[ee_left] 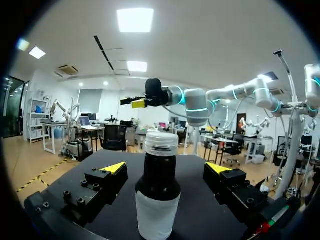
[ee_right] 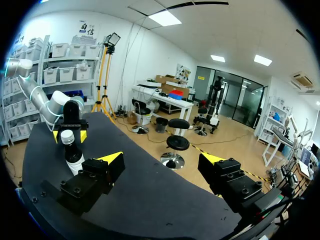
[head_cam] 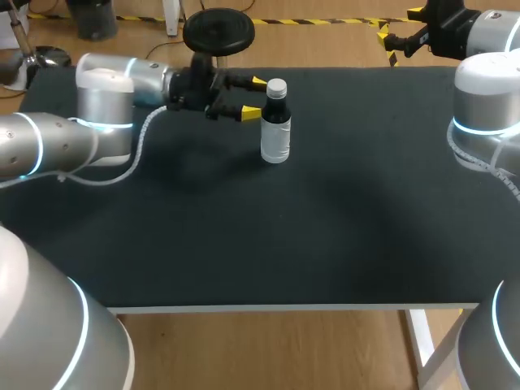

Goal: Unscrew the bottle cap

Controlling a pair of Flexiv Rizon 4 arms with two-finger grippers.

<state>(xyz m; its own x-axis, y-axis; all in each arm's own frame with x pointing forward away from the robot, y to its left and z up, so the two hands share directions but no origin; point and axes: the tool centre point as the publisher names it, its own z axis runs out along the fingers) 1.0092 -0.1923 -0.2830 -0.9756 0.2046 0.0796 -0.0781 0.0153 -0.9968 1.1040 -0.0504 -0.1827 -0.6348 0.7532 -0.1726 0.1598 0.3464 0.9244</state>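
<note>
STEP: grip the bottle (head_cam: 275, 134) by its body | left tool (head_cam: 254, 98) has fingers apart, with the upright bottle between them, untouched, at the far side of the matte black counter (head_cam: 325, 227) | right tool (ee_right: 162, 158) is apart too, well away | ADVICE: close squarely and low, leaving the cap (head_cam: 276, 87) free | bottle is round, dark and glossy, with a pale label band (ee_left: 157, 220) and a white cap

Black-topped table (head_cam: 325, 244), white-edged
</note>
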